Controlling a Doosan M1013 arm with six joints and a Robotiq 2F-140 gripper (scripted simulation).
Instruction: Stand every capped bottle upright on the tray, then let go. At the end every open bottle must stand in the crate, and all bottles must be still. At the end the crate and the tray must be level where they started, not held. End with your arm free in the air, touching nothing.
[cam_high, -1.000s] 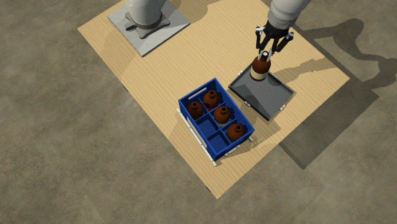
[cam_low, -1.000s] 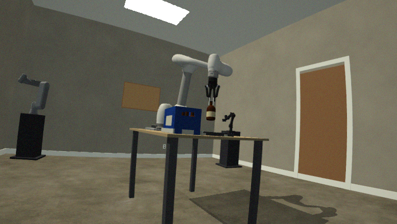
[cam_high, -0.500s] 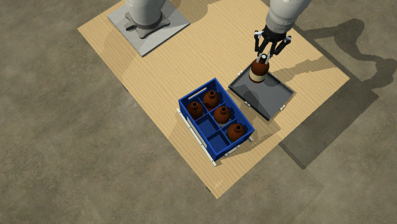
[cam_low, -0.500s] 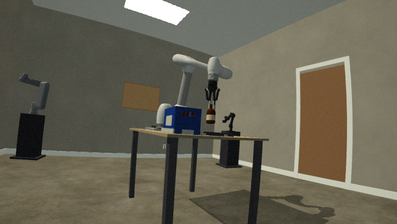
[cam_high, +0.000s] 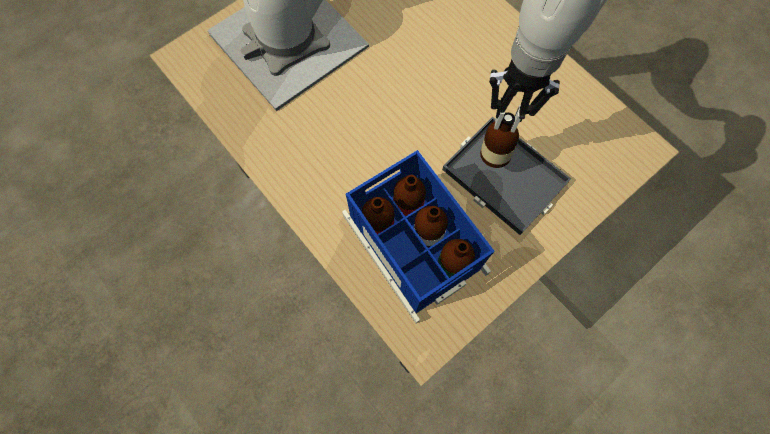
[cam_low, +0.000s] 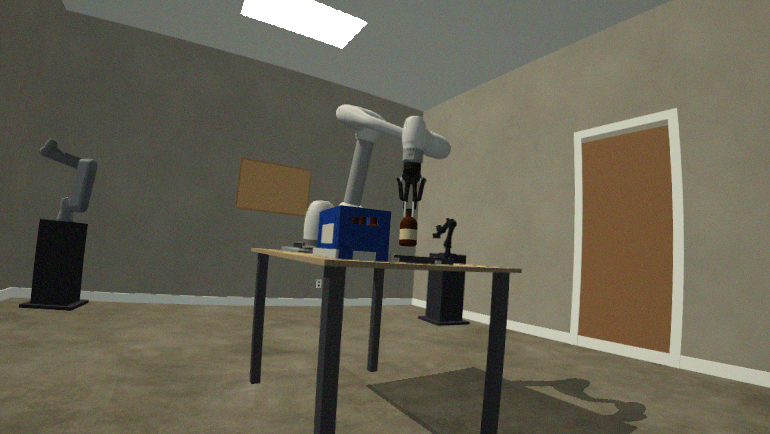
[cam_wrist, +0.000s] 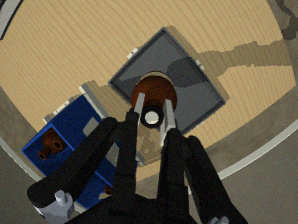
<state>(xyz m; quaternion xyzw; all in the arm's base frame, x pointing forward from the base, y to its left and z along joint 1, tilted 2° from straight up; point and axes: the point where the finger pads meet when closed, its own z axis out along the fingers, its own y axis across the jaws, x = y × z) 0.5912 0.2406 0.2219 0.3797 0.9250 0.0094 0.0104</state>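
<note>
Directly below the gripper (cam_high: 507, 119), a capped bottle (cam_high: 499, 144) is held by its neck, the fingers being clamped on it just under the white cap. The bottle hangs upright above the tray (cam_high: 531, 195), over the tray's corner nearest the gripper, and in the exterior view a gap can be seen between its base and the tray. The placing step is judged to be under way but unfinished: the bottle must be lowered, set down and released. No other bottle is seen on the tray. Beside the tray, the blue crate (cam_high: 468, 270) is seen with four open bottles (cam_high: 430, 221) standing in its compartments and two compartments unfilled.
</note>
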